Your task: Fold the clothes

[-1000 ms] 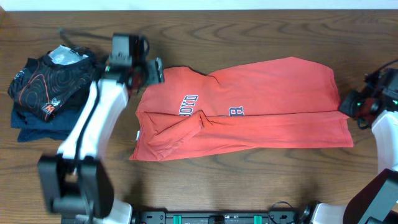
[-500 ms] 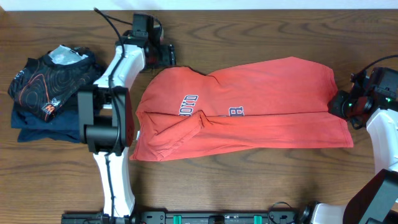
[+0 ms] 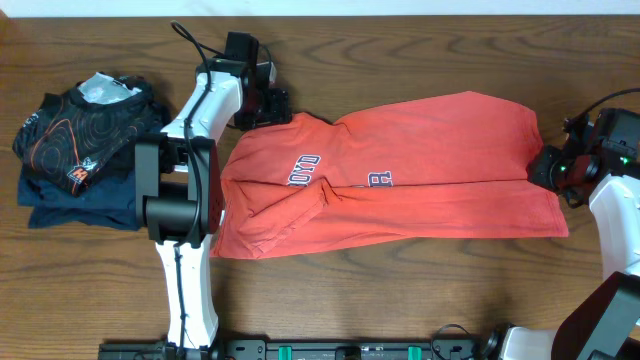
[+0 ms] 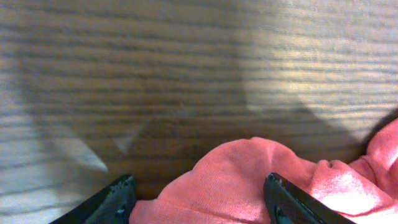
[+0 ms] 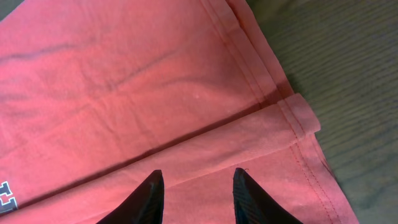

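T-shirt (image 3: 440, 160) lettering (image 3: 303, 168) half hidden in folds; left gripper (image 4: 199, 190) fully in view from above.

From above, the light is bright and even, and the tabletop (image 3: 400, 295) looks sharp. The left wrist view is blurry, with a shiny pale patch at the upper right and a dark shadow across the middle. The right wrist view is clear and evenly lit.

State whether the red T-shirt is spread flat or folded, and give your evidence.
Partly folded. One long edge of the red T-shirt lies turned over the chest, hiding part of the lettering.
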Controlling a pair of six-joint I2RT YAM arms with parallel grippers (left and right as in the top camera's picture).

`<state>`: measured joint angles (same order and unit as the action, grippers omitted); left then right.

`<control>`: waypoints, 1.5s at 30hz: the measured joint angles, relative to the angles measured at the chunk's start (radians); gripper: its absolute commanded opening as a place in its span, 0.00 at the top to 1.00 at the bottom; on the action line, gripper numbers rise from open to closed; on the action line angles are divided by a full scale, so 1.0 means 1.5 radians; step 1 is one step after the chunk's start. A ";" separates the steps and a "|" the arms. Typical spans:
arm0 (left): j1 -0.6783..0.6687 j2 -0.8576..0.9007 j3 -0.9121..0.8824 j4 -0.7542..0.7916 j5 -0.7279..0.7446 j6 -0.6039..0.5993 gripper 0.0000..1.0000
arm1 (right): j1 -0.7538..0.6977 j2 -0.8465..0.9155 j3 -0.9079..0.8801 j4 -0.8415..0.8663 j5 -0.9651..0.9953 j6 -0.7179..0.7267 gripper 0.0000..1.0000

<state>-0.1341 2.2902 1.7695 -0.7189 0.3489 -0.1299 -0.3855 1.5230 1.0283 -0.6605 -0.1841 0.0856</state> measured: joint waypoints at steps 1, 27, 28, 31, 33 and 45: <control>-0.001 0.000 0.000 -0.004 0.003 0.000 0.32 | 0.000 0.000 0.000 0.000 0.000 0.000 0.65; 0.003 -0.012 0.000 -0.047 0.050 0.000 0.94 | 0.000 0.000 0.000 0.015 0.000 -0.003 0.65; 0.004 -0.014 0.000 -0.045 0.050 0.000 0.93 | 0.000 0.000 0.000 0.015 0.000 -0.005 0.64; 0.011 -0.032 0.000 -0.042 0.050 0.000 0.94 | 0.000 0.000 0.000 0.015 0.001 -0.013 0.63; 0.016 -0.049 0.000 -0.043 0.050 0.000 0.93 | 0.001 0.006 0.006 0.016 0.003 -0.016 0.63; 0.019 -0.083 -0.019 -0.042 0.050 -0.001 0.91 | 0.033 0.144 0.064 0.298 0.023 -0.025 0.56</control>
<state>-0.1062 2.1654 1.7412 -0.7822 0.4236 -0.1314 -0.3363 1.7397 1.1240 -0.2131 -0.1493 0.0483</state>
